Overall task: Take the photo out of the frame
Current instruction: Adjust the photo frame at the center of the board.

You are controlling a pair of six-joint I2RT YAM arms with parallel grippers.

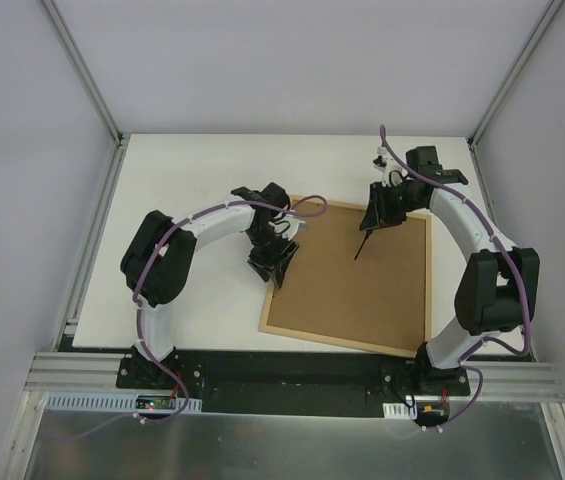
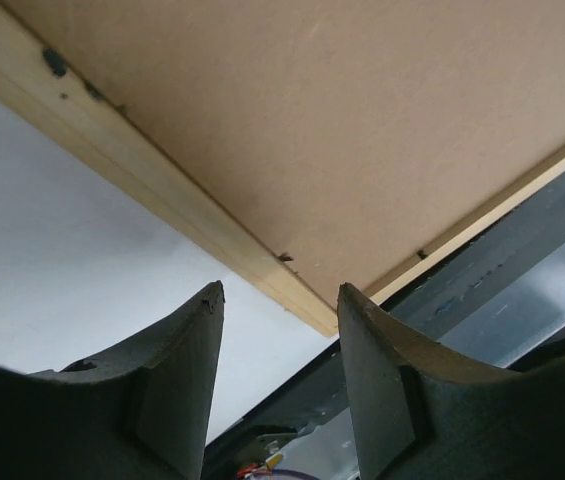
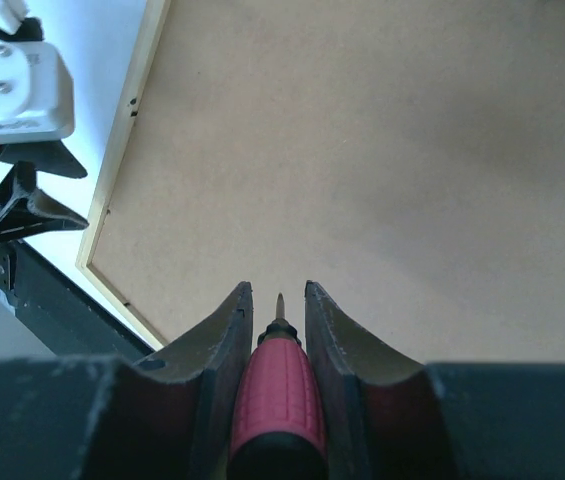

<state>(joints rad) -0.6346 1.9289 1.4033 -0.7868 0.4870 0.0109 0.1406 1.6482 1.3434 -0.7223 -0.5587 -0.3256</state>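
Your white table (image 1: 192, 170) sits inside pale walls, and the frame (image 1: 352, 285) lies face down on it with its brown back (image 3: 382, 150) up and in place. You cannot see the photo; it is presumably underneath. Your left gripper (image 2: 277, 300) is spread and empty at the frame's left edge. Your right gripper (image 1: 374, 215) pinches a red-handled screwdriver (image 3: 277, 400), tip over the back. Everything remains: free the back, lift it, take out the print.
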